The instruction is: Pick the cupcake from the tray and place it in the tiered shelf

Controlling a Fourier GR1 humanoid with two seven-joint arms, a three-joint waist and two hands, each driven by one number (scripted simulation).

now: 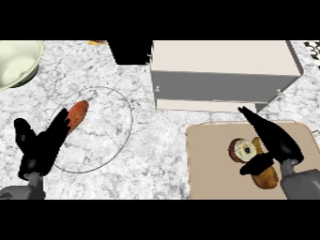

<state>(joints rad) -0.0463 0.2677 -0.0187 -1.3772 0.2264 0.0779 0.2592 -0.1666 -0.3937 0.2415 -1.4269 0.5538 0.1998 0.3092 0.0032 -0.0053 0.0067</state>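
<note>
The cupcake (243, 150), round with a brown rim and a pale top, sits on the beige tray (211, 178) at the lower right. My right hand (278, 140) hovers over the tray, open. Its straight fingers point up and left past the cupcake's right side, and its thumb (255, 166) reaches out just below the cupcake. The tiered shelf (224, 75), beige on top with a grey front, stands behind the tray. My left hand (41, 145) rests open at the lower left, fingers up.
A brown bread roll (265, 178) lies on the tray below the thumb. A clear round plate (114, 140) holds an orange-brown sausage (78, 114) at left. A pale green bowl (6, 65) sits top left, and a black block (130, 50) stands beside the shelf.
</note>
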